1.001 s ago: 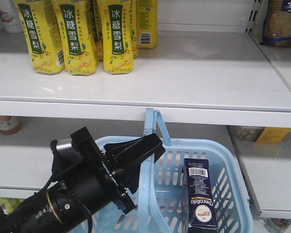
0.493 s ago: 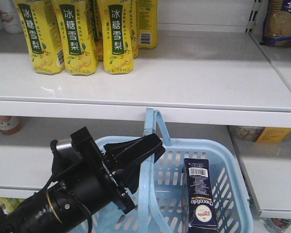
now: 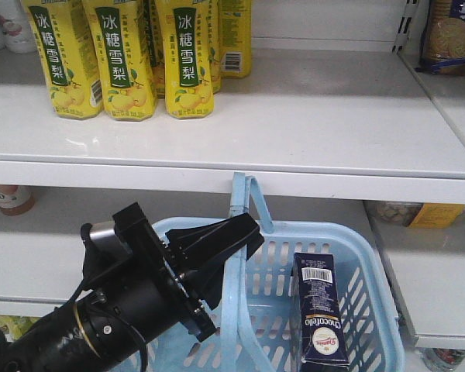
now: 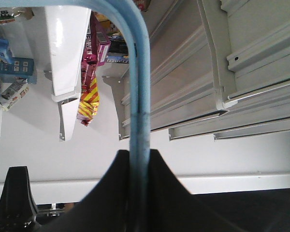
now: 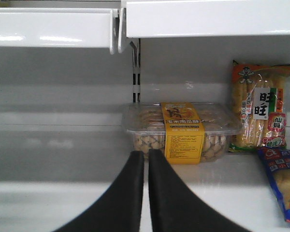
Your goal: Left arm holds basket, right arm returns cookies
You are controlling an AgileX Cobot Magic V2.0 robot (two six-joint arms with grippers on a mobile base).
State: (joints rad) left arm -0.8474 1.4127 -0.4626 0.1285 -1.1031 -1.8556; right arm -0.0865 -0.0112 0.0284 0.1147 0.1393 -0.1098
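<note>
The light blue basket (image 3: 364, 256) hangs below the upper shelf, at the lower right of the front view. My left gripper (image 3: 244, 232) is shut on one of its loop handles (image 3: 244, 198). In the left wrist view the handle (image 4: 140, 87) runs straight up between the black fingers of the left gripper (image 4: 139, 155). The cookies (image 3: 319, 314), a dark navy box with its barcode end up, stand inside the basket against its right side. My right gripper (image 5: 146, 153) is shut on nothing and faces a lower shelf. It does not show in the front view.
Yellow drink bottles (image 3: 124, 58) stand at the back left of the white upper shelf (image 3: 310, 116). A biscuit pack (image 3: 449, 35) sits at the top right. Ahead of the right gripper are a clear snack tub (image 5: 183, 130), a snack bag (image 5: 261, 108) and a blue pack (image 5: 282, 188).
</note>
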